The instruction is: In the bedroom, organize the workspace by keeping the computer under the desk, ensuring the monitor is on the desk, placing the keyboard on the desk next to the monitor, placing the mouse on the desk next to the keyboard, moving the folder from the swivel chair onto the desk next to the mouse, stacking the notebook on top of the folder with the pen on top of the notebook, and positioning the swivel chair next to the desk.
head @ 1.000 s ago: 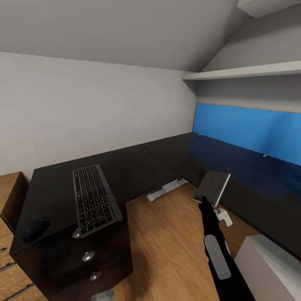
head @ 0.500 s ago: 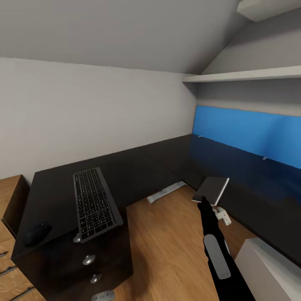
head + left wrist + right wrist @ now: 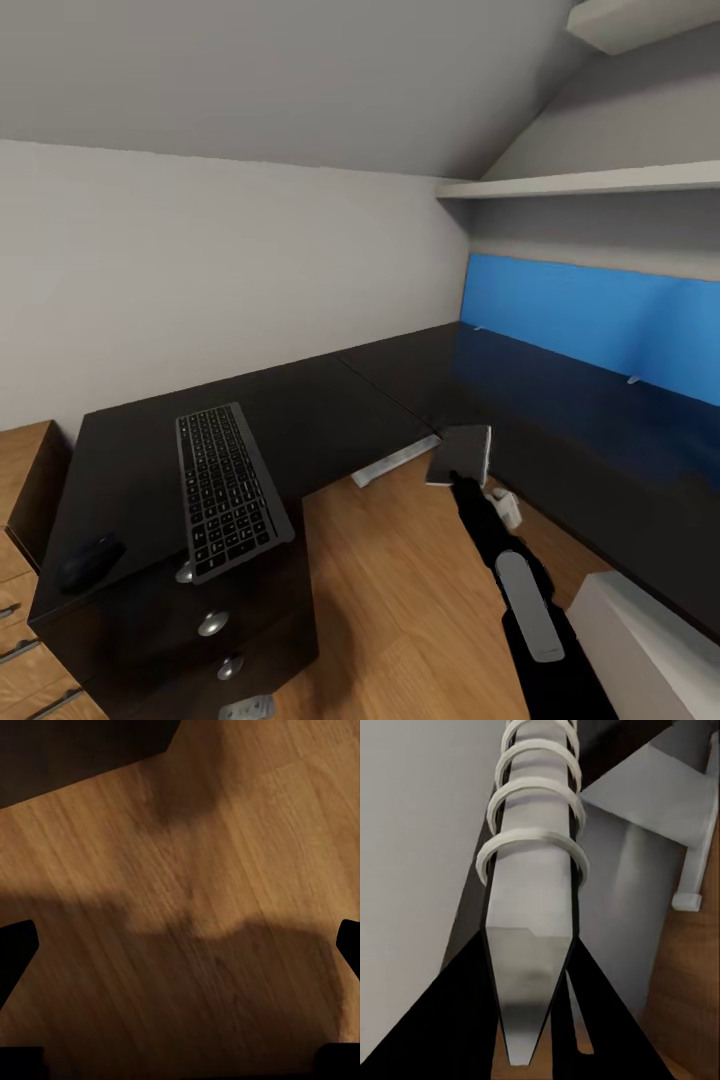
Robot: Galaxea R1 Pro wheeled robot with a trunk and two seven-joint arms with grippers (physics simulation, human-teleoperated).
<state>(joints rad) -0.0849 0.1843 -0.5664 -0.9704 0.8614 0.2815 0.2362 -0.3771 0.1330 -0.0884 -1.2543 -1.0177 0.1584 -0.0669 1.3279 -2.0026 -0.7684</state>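
Nearest you, your right arm reaches forward over the wooden floor (image 3: pixel 400 600), and its tool (image 3: pixel 462 482) is clamped on the notebook (image 3: pixel 460 455), which it holds up tilted just off the inner corner of the table (image 3: pixel 330 400). In the right wrist view the notebook (image 3: pixel 536 915) runs edge-on between the two dark fingers (image 3: pixel 472 1020), its white spiral rings showing along the spine. Your left tool (image 3: pixel 180 1005) hangs over bare floor, its fingertips at opposite edges of the left wrist view, spread wide with nothing between them. To your left on the table, the mouse (image 3: pixel 90 560) sits near the front corner, and the keyboard (image 3: pixel 227 488) lies beside it, one end jutting past the table's edge above the drawers (image 3: pixel 215 625). Farther off, the blue back panel (image 3: pixel 600 320) stands along the table's far wing under a white shelf (image 3: pixel 590 180).
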